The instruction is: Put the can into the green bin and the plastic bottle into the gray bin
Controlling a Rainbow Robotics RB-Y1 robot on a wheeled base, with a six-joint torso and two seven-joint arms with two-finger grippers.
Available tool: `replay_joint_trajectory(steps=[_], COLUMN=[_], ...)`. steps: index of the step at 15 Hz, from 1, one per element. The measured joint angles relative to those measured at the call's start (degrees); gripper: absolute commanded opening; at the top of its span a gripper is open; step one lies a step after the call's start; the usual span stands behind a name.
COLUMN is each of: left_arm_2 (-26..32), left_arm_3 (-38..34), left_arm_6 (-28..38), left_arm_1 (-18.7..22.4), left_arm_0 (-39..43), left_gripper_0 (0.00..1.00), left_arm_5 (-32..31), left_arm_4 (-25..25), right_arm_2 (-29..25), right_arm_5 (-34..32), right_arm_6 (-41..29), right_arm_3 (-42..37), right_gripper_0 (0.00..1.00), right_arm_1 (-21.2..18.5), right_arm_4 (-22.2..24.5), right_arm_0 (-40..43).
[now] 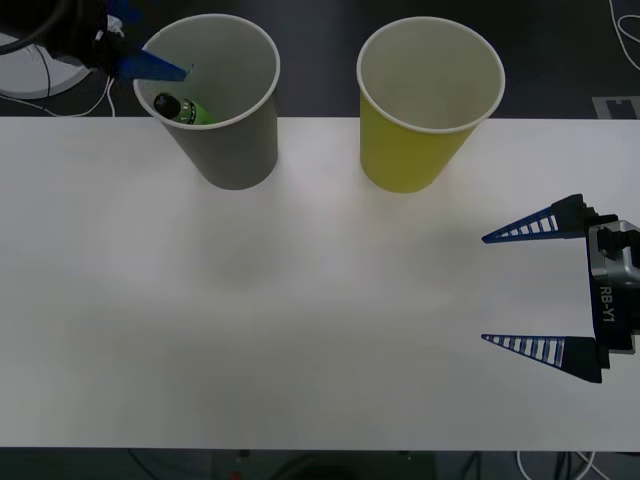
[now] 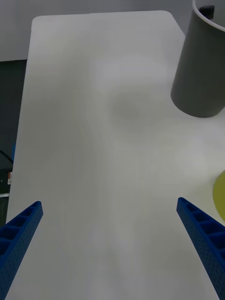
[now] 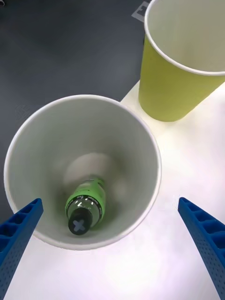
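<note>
Looking into the tall gray paper cup [image 3: 117, 131], you see the small clear plastic bottle [image 3: 86, 204] of green liquid leaning inside, black cap up. Your left gripper [image 3: 110, 243] hangs above w/ fingers spread, holding nothing. Yellow-green paper cup [image 1: 425, 110] stands just beside. Right gripper [image 1: 535, 290], also spread, sits low over the white table [image 1: 300, 300], well apart.

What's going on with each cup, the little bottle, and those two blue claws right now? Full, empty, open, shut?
Gray bin: upright at the table's far edge, bottle inside.
Plastic bottle: inside the gray bin, cap on, leaning against its wall, free of the fingers.
Green bin: upright beside the gray bin; what shows of its inside is empty.
Left gripper: open, above the gray bin, holding nothing.
Right gripper: open, over the table's right side, holding nothing.
</note>
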Motion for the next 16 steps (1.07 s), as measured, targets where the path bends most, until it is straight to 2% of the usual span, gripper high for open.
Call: replay_joint_trajectory(steps=[3,6,9,13,16], left_arm_2=[3.10,12.51,20.97,26.97,29.19], left_arm_3=[-3.23,-6.54,-10.34,-11.01,-11.03], left_arm_6=[-2.52,-6.37,-9.68,-21.27,-30.23], left_arm_1=[2.34,2.42,2.35,2.23,2.17], left_arm_0=[6.42,17.47,28.35,38.84,44.47], left_gripper_0=[1.00,1.00,1.00,1.00,1.00], left_arm_5=[2.88,3.04,2.99,2.98,2.97], left_arm_4=[1.60,3.39,7.49,15.88,19.60], right_arm_2=[0.00,0.00,0.00,0.00,0.00], right_arm_5=[0.00,0.00,0.00,0.00,0.00], right_arm_6=[0.00,0.00,0.00,0.00,0.00], right_arm_3=[0.00,0.00,0.00,0.00,0.00], right_gripper_0=[1.00,1.00,1.00,1.00,1.00], right_arm_1=[0.00,0.00,0.00,0.00,0.00], right_arm_4=[0.00,0.00,0.00,0.00,0.00], right_arm_0=[0.00,0.00,0.00,0.00,0.00])
